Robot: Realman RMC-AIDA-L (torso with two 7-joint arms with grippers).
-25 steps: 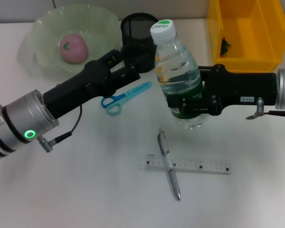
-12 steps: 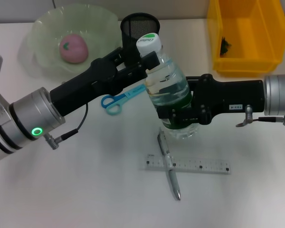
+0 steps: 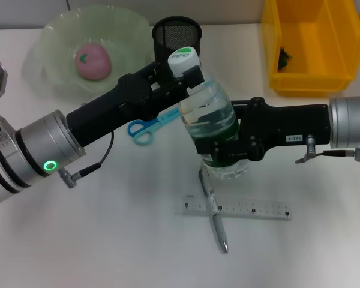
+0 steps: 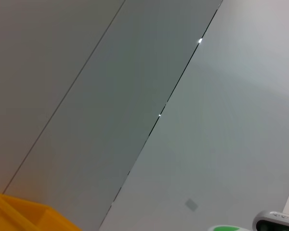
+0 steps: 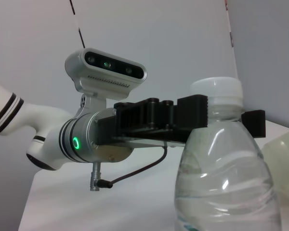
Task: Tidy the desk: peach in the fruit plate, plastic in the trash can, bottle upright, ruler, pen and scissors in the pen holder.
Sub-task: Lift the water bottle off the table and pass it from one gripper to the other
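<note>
Beside the pen holder (image 3: 176, 31), both tools grip the bottle (image 3: 207, 114).

office: white desk (image 3: 96, 240), partition panels (image 4: 135, 96)

White desk (image 3: 96, 240); pink peach (image 3: 93, 60) in translucent pale green fruit plate (image 3: 54, 36); black mesh pen holder (image 3: 176, 33); bright yellow trash can (image 3: 312, 78) with dark green plastic (image 3: 283, 57) inside. Bottle (image 3: 210, 120): clear body, white cap with green top, green label band; black left gripper (image 3: 183, 75) and black right gripper (image 3: 225, 150), both arms with silver cuffs and a ring light, green on the left, blue on the right. Scissors (image 3: 145, 127) light blue with darker blue handle rims; ruler (image 3: 252, 210) clear with black marks; pen (image 3: 213, 210) silver and clear.
</note>
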